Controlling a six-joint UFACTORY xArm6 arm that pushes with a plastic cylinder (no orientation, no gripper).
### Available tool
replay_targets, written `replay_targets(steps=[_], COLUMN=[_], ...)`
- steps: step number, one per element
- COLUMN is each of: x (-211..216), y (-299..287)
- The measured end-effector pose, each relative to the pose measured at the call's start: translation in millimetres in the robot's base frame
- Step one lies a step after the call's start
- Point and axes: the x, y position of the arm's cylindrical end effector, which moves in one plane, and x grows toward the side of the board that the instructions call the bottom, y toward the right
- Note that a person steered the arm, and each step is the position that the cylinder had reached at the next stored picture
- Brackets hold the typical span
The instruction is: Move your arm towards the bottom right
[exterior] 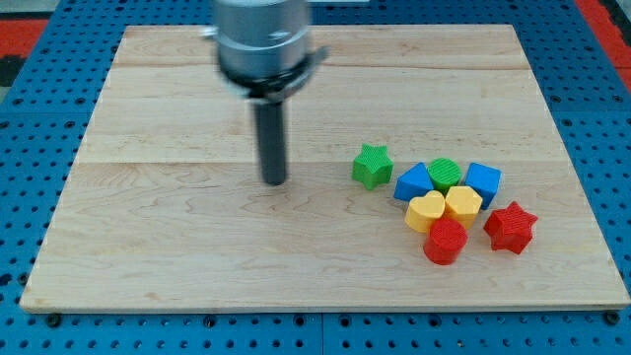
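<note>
Pale wood is the surface of the counter point(177, 247), a board that lies on a blue base with holes point(39, 325). We have no gripper on this arm, so there is nothing to open or close; we end in a dark rod, and my tip point(274, 182) moves low over the wood a little toward the view's left of the middle, touching no block.

All the blocks are in one group toward the view's right. The green star point(373, 165) is the nearest to my tip and stands a little apart from the others. To the right of it come the blue block point(415, 183), the green round block point(445, 174) and a second blue block point(483, 181). Below these are the yellow heart point(426, 212) and the yellow hexagon point(462, 204), just beside each other, then the red round block point(446, 241) and the red star point(510, 227).

The task names no block, only a direction: the bottom right of the counter. From my tip this corner lies diagonally, down and toward the view's right, and the group of blocks stands close to this line. We judge that a straight way to the corner may meet the red round block or the yellow heart, while a lower way along the bottom edge looks free.
</note>
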Motion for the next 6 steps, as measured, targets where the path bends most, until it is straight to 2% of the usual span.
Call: replay_targets(steps=[1,3,4,5,6], x=[110,135,135,134,134], y=[45,53,54,107,229])
